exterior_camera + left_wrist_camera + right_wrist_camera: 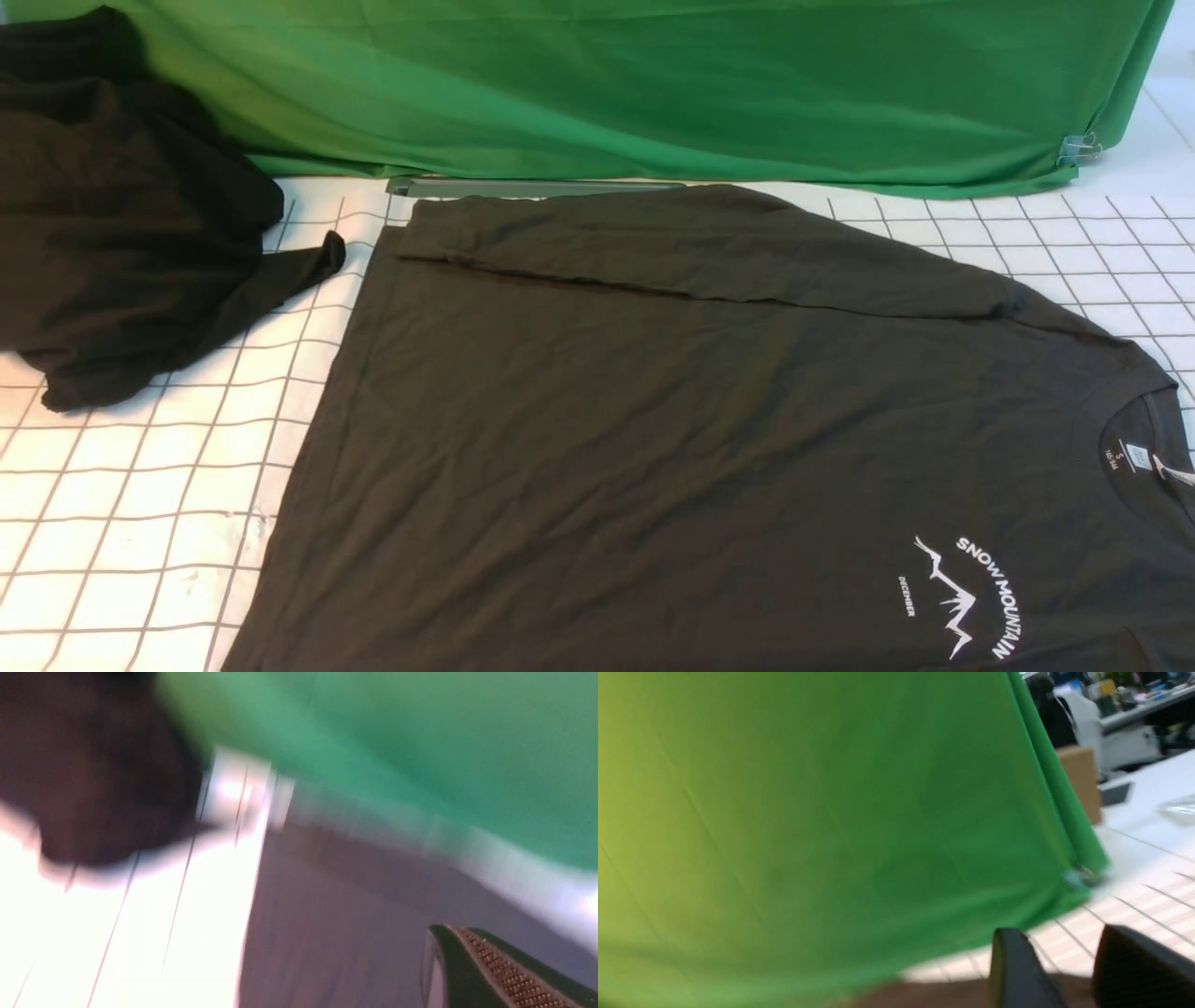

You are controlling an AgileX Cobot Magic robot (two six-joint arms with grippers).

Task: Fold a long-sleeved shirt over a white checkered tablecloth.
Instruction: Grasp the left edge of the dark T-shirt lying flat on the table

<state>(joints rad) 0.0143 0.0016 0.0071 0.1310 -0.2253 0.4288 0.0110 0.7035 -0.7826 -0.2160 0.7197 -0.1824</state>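
The long-sleeved shirt (pixel 709 420), dark charcoal, lies flat on the white checkered tablecloth (pixel 140 523). One sleeve (pixel 700 252) is folded across its far part. Its collar label (pixel 1134 457) and white mountain print (pixel 971 597) are at the right. No gripper appears in the front view. The blurred left wrist view shows the shirt (pixel 336 914) beside the tablecloth (pixel 187 933), and only one ribbed finger (pixel 495 970) of my left gripper. My right gripper (pixel 1064 952) stands open above the shirt's edge (pixel 943 994), with nothing between its fingers.
A black, printless heap of cloth (pixel 112 215) lies at the far left, one corner reaching toward the shirt. A green fabric sheet (pixel 653 84) hangs along the back, held by a clip (pixel 1078 147). A grey bar (pixel 532 188) lies under its lower edge.
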